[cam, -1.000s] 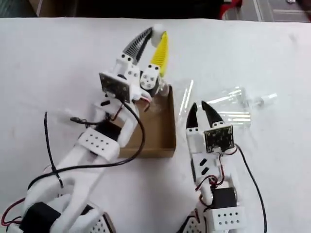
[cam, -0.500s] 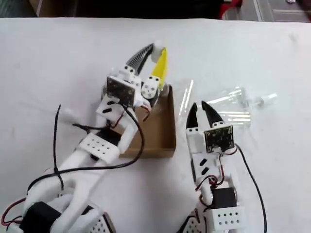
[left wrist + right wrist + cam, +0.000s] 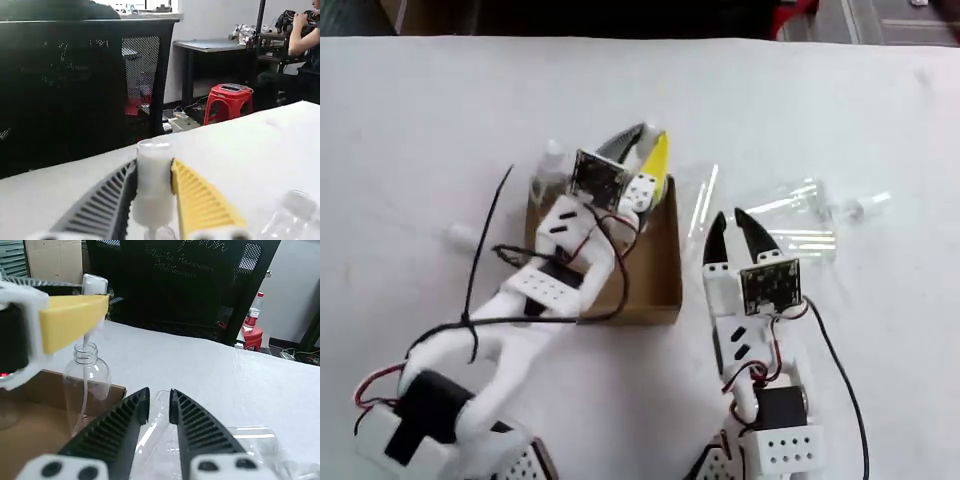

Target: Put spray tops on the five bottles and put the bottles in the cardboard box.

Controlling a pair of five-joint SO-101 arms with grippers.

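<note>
Capping step — left gripper (image 3: 643, 136) clamped on spray top (image 3: 154, 187), tube inside the bottle (image 3: 88, 377) standing in cardboard box (image 3: 658, 275); next, press straight down to seat — right gripper (image 3: 728, 218) slightly apart, empty.

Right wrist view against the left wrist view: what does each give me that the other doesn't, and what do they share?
Right wrist: the cardboard box, the right gripper, the tube of the spray top running down inside the upright bottle. Left wrist: the person in the background. Shared: spray top, grey and yellow fingers, white table.
</note>
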